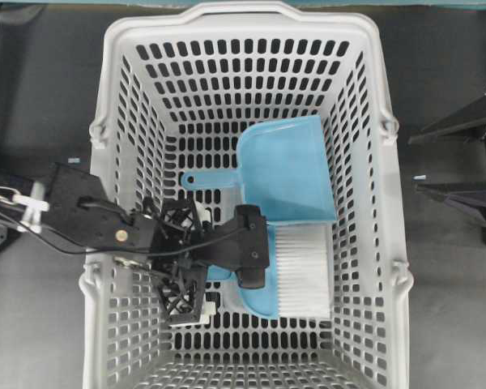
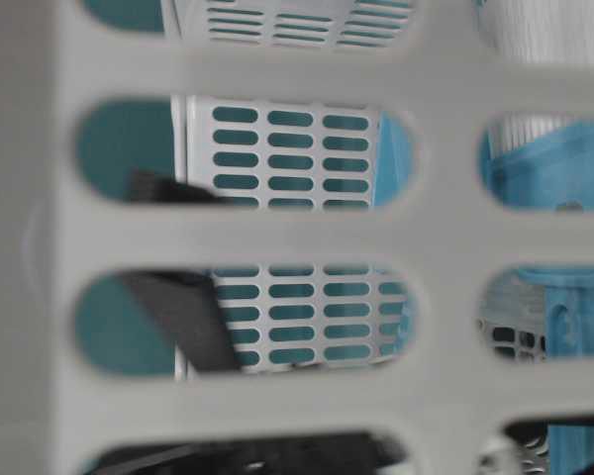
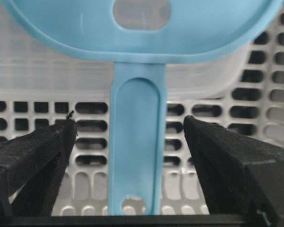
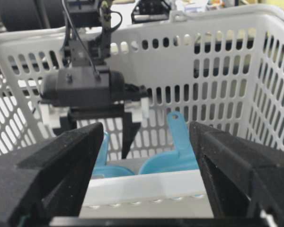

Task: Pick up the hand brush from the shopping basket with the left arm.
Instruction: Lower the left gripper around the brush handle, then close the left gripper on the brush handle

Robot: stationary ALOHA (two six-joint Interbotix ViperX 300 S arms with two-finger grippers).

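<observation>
From above, the left pincer [image 1: 227, 247] hides the hand brush [image 1: 296, 271] handle inside the shopping basket [image 1: 117, 97]. Its wrist camera shows wide-open fingers [image 3: 35, 156] beside the handle, holding nothing.

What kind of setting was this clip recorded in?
Likely a lab tabletop robot rig, not a shop: a grey shopping basket on a dark table, two black arms at its sides, holding just a hand brush and dustpan.

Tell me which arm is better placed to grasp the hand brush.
Left. The left gripper is open inside the shopping basket, its fingers either side of the hand brush handle. The right gripper is open too, outside the basket.
</observation>
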